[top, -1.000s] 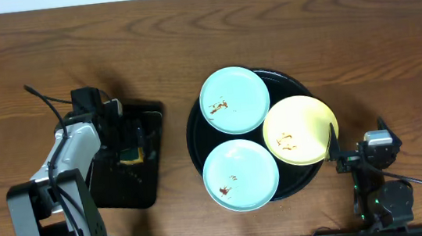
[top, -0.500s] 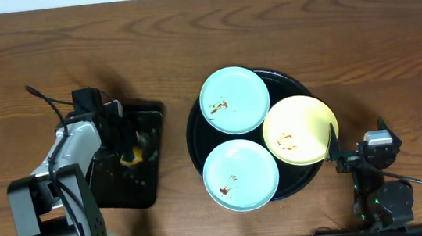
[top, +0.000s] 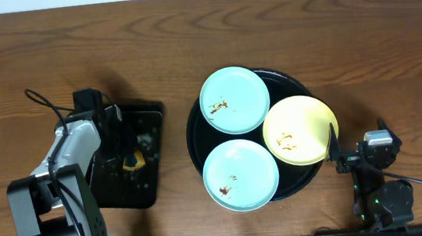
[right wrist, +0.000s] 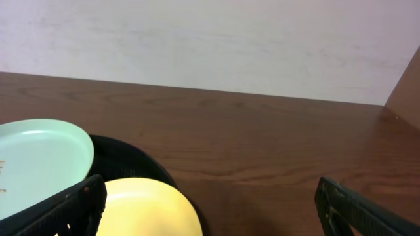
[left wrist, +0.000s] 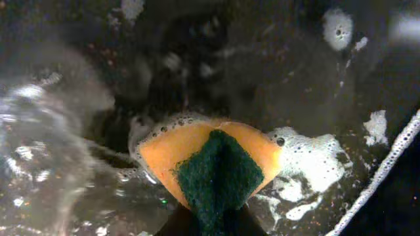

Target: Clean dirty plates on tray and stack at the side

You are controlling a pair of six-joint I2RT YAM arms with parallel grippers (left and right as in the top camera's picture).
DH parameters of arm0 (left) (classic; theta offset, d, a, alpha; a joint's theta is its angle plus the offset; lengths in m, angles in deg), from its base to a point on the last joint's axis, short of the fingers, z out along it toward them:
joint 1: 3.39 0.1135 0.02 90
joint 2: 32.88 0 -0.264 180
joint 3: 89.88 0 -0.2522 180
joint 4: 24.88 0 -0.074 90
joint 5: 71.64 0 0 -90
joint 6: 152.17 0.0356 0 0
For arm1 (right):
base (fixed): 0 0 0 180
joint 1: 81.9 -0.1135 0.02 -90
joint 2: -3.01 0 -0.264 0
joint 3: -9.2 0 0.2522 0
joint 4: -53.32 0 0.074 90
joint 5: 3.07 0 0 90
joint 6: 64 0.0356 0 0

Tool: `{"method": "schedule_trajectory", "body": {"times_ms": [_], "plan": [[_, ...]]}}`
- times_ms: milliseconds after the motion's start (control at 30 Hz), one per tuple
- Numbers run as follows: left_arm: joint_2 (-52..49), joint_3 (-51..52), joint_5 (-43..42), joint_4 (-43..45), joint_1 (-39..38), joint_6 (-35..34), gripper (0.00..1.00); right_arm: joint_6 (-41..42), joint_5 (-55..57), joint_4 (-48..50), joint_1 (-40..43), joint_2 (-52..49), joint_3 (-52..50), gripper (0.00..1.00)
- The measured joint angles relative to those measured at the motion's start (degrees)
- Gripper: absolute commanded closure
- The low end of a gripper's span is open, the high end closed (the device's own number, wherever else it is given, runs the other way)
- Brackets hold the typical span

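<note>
Three smeared plates lie on the round black tray (top: 195,142): a turquoise plate (top: 233,100) at the back, another turquoise plate (top: 240,174) at the front, and a yellow plate (top: 300,130) on the right. My left gripper (top: 124,154) is over the small rectangular tray, shut on a yellow sponge (left wrist: 210,164) whose green scouring side is pinched into a fold. Foam clings around the sponge. My right gripper (right wrist: 213,219) stands open raised above the table's front right, just beside the yellow plate (right wrist: 141,210), with nothing between its fingers.
The rectangular black tray (top: 149,116) holds soapy water with white foam patches (left wrist: 308,157). Bare wooden table lies behind and to the right of the round tray. A pale wall (right wrist: 210,39) stands beyond the table's far edge.
My left gripper has shut on the sponge, squeezing it into a fold, and shifted slightly toward the front of the rectangular tray. The right arm and plates have not moved.
</note>
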Motion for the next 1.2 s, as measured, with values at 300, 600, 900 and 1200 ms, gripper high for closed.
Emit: {"method": "schedule_trajectory", "body": {"times_ms": [300,600,900,1200], "plan": [[0.0,0.0,0.0,0.1,0.0,-0.1,0.92,0.0,0.0,0.0,0.0,0.0,0.0,0.01],[0.0,0.0,-0.1,0.2,0.0,-0.1,0.93,0.0,0.0,0.0,0.0,0.0,0.0,0.01],[0.0,0.0,-0.3,0.3,0.0,-0.1,0.93,0.0,-0.4,2.9,0.0,0.0,0.0,0.01],[0.0,0.0,-0.3,0.3,0.0,-0.1,0.92,0.0,-2.9,-14.6,0.0,-4.2,13.8,0.01]]}}
